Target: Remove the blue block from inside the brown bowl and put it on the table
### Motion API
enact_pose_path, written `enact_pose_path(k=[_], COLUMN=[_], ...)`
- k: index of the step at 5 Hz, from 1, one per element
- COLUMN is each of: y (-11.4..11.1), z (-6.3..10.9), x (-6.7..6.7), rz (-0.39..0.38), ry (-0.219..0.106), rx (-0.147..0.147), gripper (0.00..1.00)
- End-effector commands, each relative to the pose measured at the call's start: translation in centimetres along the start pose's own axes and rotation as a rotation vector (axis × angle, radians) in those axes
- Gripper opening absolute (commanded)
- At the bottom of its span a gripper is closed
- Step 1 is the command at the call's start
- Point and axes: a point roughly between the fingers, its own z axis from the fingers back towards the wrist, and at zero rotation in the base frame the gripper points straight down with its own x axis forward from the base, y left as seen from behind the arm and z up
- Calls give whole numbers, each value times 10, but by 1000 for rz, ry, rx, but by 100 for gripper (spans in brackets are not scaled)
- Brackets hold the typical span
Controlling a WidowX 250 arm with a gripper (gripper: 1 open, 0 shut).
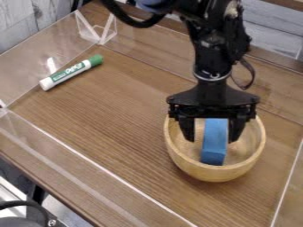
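The arm point(178, 11) is cut off at the top edge. The bowl's point(215, 160) back rim is hidden by the gripper point(214, 124).

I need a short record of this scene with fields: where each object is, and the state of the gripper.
blue block: inside the brown bowl, lying lengthwise front to back
brown bowl: on the table, right of centre, near the front edge
gripper: open, pointing down over the bowl, one finger on each side of the block, not gripping it
marker: green and white, lying on the table at the far left, apart from the bowl
table: dark wood grain, with clear low walls
task state: block not yet out of the bowl
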Motion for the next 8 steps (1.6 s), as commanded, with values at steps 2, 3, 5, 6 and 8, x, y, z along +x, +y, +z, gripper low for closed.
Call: enact_pose_path(k=[2, 3, 5, 6, 8], y=[-5, -5, -4, -4, -2], z=[-7, -13, -13, -7, 1], x=[1, 0, 0, -1, -1], rz=[13, 20, 10, -6, -36], ry=[-26, -26, -24, -20, -12], rx=[-31, -34, -24, -10, 14], gripper=[100, 100, 0, 0, 0])
